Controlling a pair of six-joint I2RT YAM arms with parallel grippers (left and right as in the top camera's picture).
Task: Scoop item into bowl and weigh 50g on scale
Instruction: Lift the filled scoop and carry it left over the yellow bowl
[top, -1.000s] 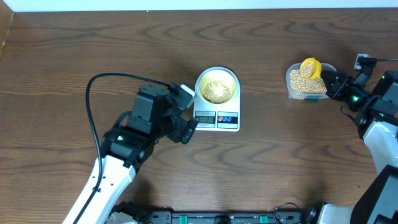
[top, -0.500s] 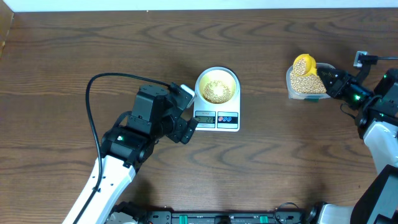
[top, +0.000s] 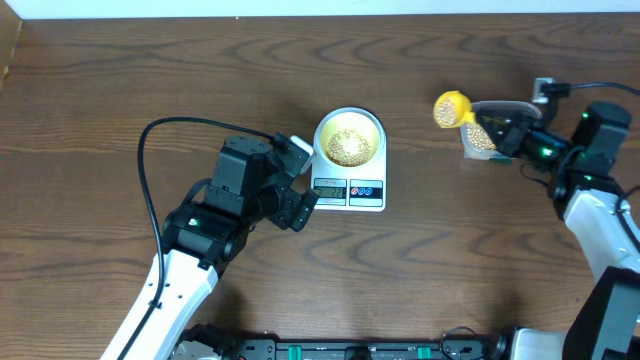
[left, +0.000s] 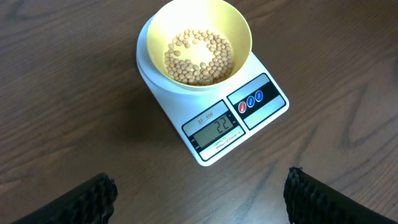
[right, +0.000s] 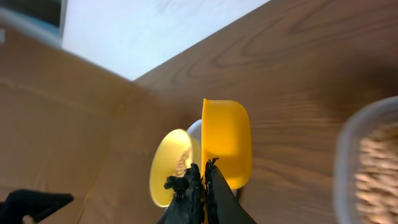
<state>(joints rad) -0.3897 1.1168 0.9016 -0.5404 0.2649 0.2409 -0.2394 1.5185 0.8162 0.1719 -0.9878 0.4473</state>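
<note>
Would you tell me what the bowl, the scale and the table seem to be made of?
The bowl: probably plastic, smooth matte pale yellow, evenly coloured. The scale: likely moulded white plastic, with rounded corners and a smooth sheen. The table: dark wood or wood-look laminate; grain lines show, but which one I cannot tell.

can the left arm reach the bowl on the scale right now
Probably yes: the left fingers are spread wide just short of the scale, the bowl sits straight ahead, and nothing stands between.
</note>
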